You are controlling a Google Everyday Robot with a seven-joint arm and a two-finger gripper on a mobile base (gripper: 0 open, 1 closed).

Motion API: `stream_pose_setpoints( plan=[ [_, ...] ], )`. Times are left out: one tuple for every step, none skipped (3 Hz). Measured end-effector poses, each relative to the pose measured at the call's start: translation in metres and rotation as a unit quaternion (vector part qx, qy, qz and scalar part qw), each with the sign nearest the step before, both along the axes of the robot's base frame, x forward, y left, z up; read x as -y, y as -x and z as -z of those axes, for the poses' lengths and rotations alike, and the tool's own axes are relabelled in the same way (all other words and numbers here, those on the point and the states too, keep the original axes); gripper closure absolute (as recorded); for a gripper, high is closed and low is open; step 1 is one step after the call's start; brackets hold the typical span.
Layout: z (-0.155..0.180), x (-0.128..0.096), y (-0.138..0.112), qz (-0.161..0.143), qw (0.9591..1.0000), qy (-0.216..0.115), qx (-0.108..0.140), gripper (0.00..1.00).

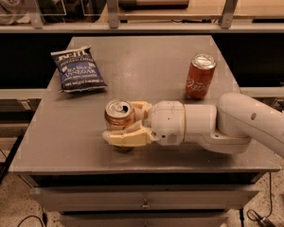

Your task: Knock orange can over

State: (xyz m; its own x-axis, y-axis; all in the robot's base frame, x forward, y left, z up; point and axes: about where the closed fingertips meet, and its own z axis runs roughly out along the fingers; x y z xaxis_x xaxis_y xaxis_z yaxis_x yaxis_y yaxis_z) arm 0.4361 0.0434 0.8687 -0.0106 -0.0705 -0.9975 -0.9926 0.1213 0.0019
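Note:
The orange can [117, 118], pale golden-orange with a silver top, stands upright on the grey table [146, 65] near its front edge. My gripper [128, 123] reaches in from the right, its cream fingers [128, 137] on either side of the can, one in front and one behind. The near finger presses against the can's front side. The can's lower part is hidden behind that finger.
A deeper red-orange can [200, 76] with white script stands upright at the right side of the table. A blue chip bag [77, 69] lies at the back left. A shelf rail [142, 27] runs behind the table. The white arm [227, 126] covers the front right.

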Motion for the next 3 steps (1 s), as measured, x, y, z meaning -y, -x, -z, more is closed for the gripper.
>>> stream_pose_setpoints(
  plan=[
    [-0.0015, 0.0000, 0.0000, 0.000, 1.0000, 0.000, 0.000, 1.00],
    [-0.0019, 0.0000, -0.0001, 0.000, 1.0000, 0.000, 0.000, 1.00],
    [-0.0020, -0.0001, -0.0001, 0.000, 1.0000, 0.000, 0.000, 1.00]
  ],
)
